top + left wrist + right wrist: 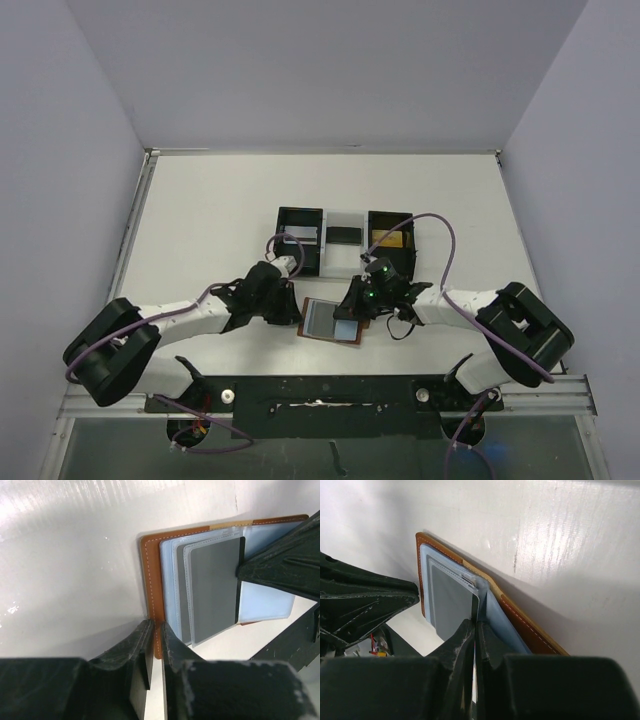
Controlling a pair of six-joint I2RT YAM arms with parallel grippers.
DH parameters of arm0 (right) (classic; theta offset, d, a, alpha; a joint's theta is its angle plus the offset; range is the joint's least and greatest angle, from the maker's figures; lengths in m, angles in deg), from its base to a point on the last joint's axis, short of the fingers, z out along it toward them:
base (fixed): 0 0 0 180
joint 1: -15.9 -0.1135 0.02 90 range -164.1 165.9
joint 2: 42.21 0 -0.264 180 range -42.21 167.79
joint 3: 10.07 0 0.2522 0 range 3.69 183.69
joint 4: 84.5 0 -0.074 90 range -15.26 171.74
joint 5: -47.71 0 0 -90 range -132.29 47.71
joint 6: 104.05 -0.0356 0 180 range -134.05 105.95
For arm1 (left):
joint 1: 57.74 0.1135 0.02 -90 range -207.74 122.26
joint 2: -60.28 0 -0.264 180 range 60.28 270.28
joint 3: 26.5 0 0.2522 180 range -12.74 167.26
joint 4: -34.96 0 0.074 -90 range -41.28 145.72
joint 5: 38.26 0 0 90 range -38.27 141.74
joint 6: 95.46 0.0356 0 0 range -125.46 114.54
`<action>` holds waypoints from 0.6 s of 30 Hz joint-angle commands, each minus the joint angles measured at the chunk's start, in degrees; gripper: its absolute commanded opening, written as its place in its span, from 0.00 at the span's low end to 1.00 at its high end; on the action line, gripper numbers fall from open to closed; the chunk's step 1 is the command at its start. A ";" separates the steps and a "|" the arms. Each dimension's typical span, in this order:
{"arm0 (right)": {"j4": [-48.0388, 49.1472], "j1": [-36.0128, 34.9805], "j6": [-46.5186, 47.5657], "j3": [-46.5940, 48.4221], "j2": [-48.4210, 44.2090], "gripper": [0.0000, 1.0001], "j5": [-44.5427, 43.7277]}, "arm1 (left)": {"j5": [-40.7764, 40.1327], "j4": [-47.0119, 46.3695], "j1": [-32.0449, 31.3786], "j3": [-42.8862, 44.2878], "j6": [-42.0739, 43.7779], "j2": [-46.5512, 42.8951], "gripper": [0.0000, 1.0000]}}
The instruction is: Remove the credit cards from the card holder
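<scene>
Near the front of the table (200, 230), between the two arms and just in front of the three-part tray (300, 213), the card holder (320, 322) lies open with its brown cover down and its blue-grey pockets facing up. The left gripper (156, 630) is just opening at the brown leather edge of the cover, its fingers slightly parted. The right gripper (476, 625) is pinched tight on the edge of a grey card (212, 587) in the uppermost clear sleeve. The wrist views do not show whether its fingers have the card alone or a bit of the sleeve as well. The step in hand looks like drawing out a card: one arm is at the holder's edge while the other has a hold on the card, which sits mostly inside its sleeve. The next move probably calls for a straight pull along the sleeve's opening, away from the left gripper. It should be low and flat so the card slides rather than bends, while the left gripper, once closed on the edge, stops the holder from being dragged along. If the sleeve is caught too, the leaf would likely fold over or the holder lift, and a fresh hold on the card's bare edge might be needed. Once free, the card needs somewhere to go, perhaps the tray, though that is a guess.
</scene>
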 commanded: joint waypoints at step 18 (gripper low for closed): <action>2.59 -3.03 4.17 5.09 5.18 0.00 4.38 | 0.04 -1.20 -3.99 1.56 -1.14 -0.57 0.21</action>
